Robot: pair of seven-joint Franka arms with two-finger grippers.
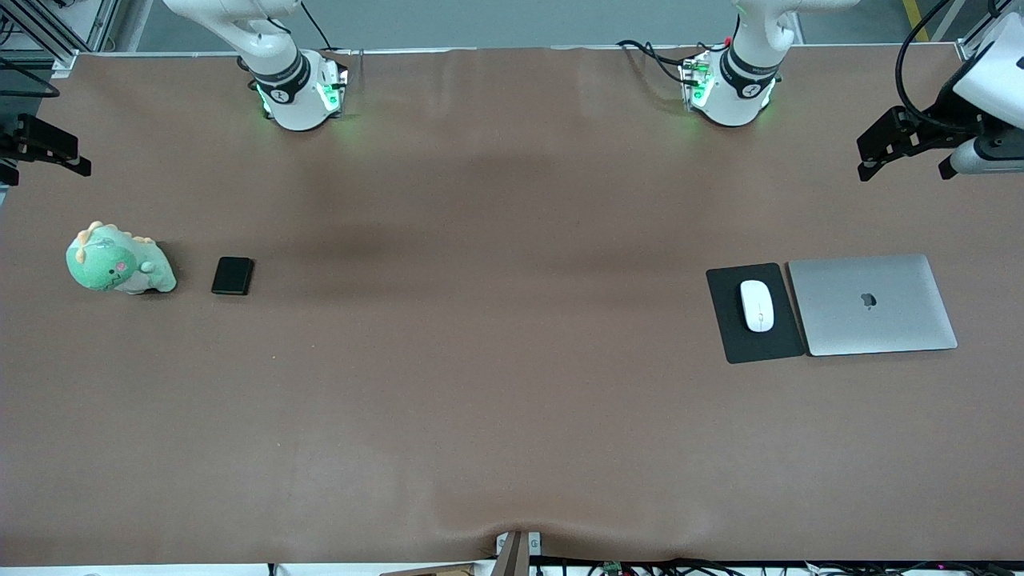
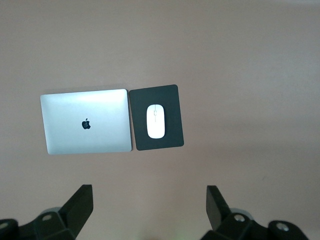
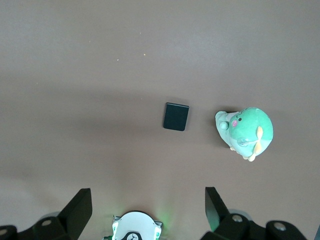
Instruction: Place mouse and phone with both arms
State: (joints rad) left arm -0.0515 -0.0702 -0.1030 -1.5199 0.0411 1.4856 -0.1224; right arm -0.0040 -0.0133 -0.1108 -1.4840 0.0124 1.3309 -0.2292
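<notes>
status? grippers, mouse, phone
Left gripper open, high over table. Right gripper open, likewise. Mouse on mouse pad; phone beside plush dinosaur. Both untouched, unobstructed.

You have a wide bare stretch of bench (image 1: 496, 360) between the two clusters. At the right arm's end, the phone (image 1: 232, 275) lies just beside the plush dinosaur (image 1: 118, 262), which blocks that side; its other sides are free. At the left arm's end, the mouse (image 1: 757, 305) sits on the mouse pad (image 1: 732, 336), whose edge adjoins the closed laptop (image 1: 872, 304). Both claws hang high, spread wide.
</notes>
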